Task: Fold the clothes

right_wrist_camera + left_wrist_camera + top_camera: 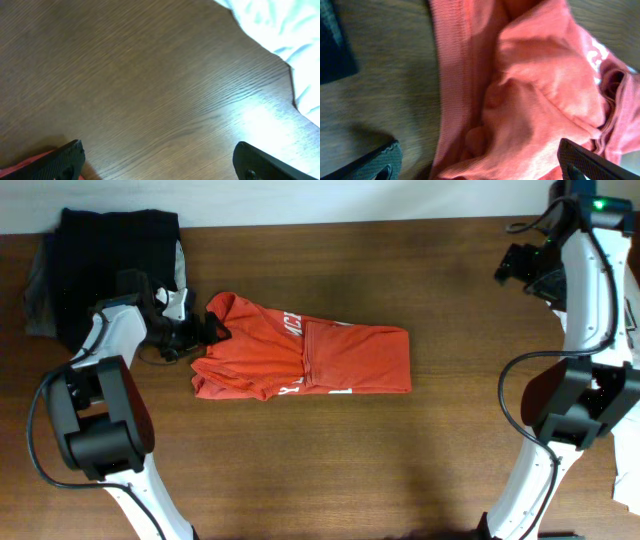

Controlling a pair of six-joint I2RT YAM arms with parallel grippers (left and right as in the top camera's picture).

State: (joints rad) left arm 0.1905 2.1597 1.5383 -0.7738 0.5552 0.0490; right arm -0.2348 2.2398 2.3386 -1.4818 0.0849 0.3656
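The red-orange T-shirt with white lettering lies folded into a strip on the table's middle left. Its left end is bunched. My left gripper is at that bunched left end, open, with its fingers spread either side of the ribbed cloth; it holds nothing. My right gripper is up at the far right, open and empty over bare wood. White cloth shows at the top right of the right wrist view; no emblem is visible on it.
A pile of black and grey garments lies at the far left corner, just behind my left arm. A white object sits at the right edge. A light wall strip runs behind the table's far edge.
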